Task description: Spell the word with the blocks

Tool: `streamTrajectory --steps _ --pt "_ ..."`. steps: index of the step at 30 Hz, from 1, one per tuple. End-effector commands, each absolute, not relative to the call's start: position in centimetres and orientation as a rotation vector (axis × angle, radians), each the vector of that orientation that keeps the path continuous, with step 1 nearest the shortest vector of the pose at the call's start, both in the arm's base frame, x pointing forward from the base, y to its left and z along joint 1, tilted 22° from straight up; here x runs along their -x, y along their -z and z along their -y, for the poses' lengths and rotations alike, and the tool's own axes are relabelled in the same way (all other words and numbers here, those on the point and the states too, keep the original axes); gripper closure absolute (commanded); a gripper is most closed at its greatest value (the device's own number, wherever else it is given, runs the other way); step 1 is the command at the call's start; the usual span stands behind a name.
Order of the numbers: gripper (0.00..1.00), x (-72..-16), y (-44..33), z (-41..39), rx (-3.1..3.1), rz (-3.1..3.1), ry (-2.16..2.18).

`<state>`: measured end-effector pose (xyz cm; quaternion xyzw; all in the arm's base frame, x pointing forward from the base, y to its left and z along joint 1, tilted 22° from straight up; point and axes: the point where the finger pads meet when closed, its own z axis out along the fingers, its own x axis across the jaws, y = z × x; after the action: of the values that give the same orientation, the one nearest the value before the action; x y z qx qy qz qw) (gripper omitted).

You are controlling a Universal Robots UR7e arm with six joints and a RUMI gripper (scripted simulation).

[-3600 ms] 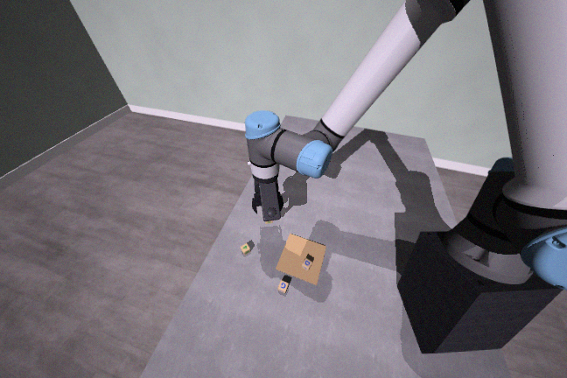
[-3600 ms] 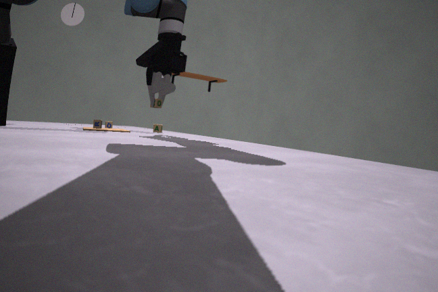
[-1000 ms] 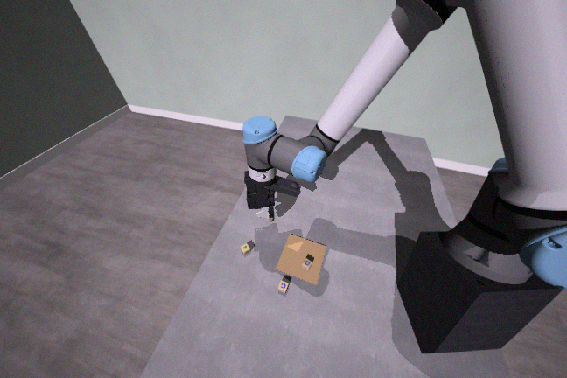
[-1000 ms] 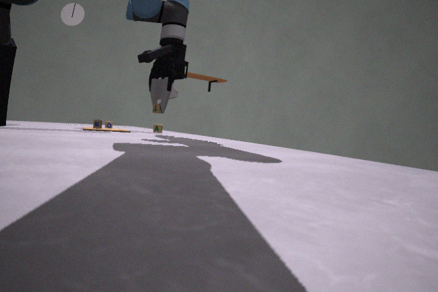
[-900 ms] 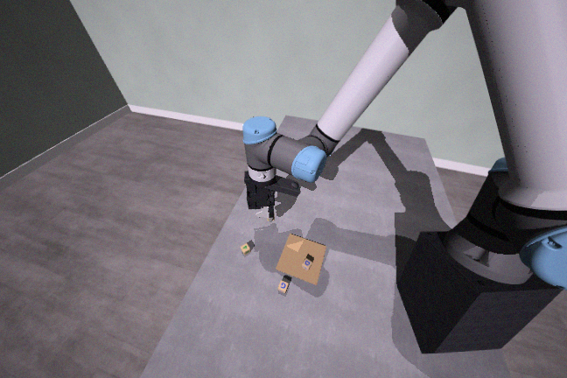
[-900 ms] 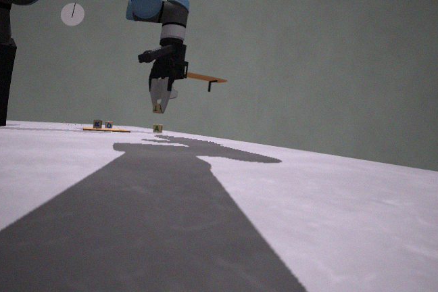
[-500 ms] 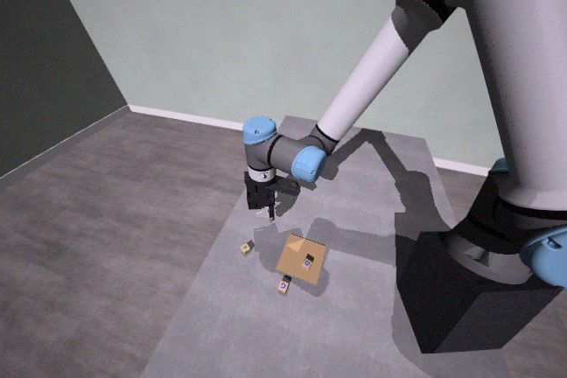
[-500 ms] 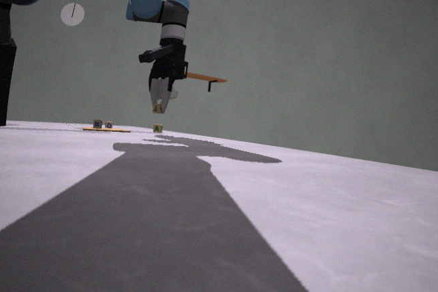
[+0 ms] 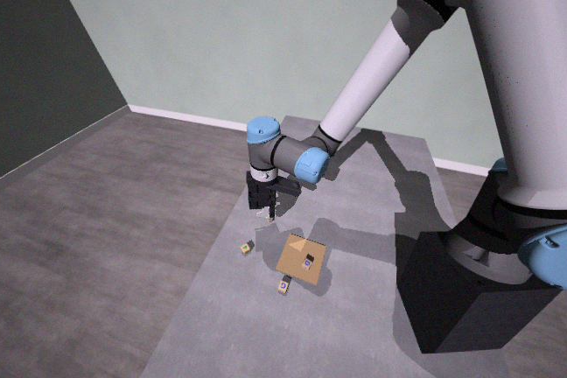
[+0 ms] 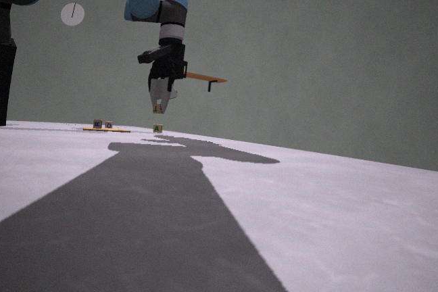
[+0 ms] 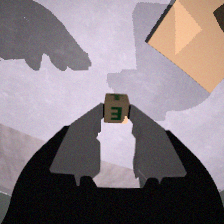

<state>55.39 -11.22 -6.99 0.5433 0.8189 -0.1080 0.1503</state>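
Observation:
My gripper (image 9: pixel 269 217) (image 10: pixel 159 109) (image 11: pixel 115 105) is shut on a wooden block (image 10: pixel 157 109) (image 11: pixel 116 109), held above the table beyond the mat. The held block shows a green E in the wrist view and a green T-like mark in the exterior view. The mat (image 9: pixel 290 264) (image 11: pixel 200 60) bears one block (image 9: pixel 307 262) with a round blue letter; whether it is O or D I cannot tell. A block with a blue G (image 9: pixel 283 285) lies on the table just off the mat. A block with a green letter (image 9: pixel 245 248) (image 10: pixel 157 128) lies apart, showing an A on its side.
The table's left edge (image 9: pixel 204 266) runs near the green-lettered block. The robot's dark base stand (image 9: pixel 449 293) is at the right. Arm shadows cross the table and part of the mat. An orange shelf (image 10: pixel 205 77) shows behind the gripper in the exterior view.

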Motion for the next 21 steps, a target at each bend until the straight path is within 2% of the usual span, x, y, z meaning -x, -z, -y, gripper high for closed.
streamTrajectory --steps 1,21 --pt "0.95 -55.42 7.00 11.23 -1.542 -2.343 0.256" --pt "0.95 -55.33 7.10 11.33 -1.333 -2.215 -0.221"
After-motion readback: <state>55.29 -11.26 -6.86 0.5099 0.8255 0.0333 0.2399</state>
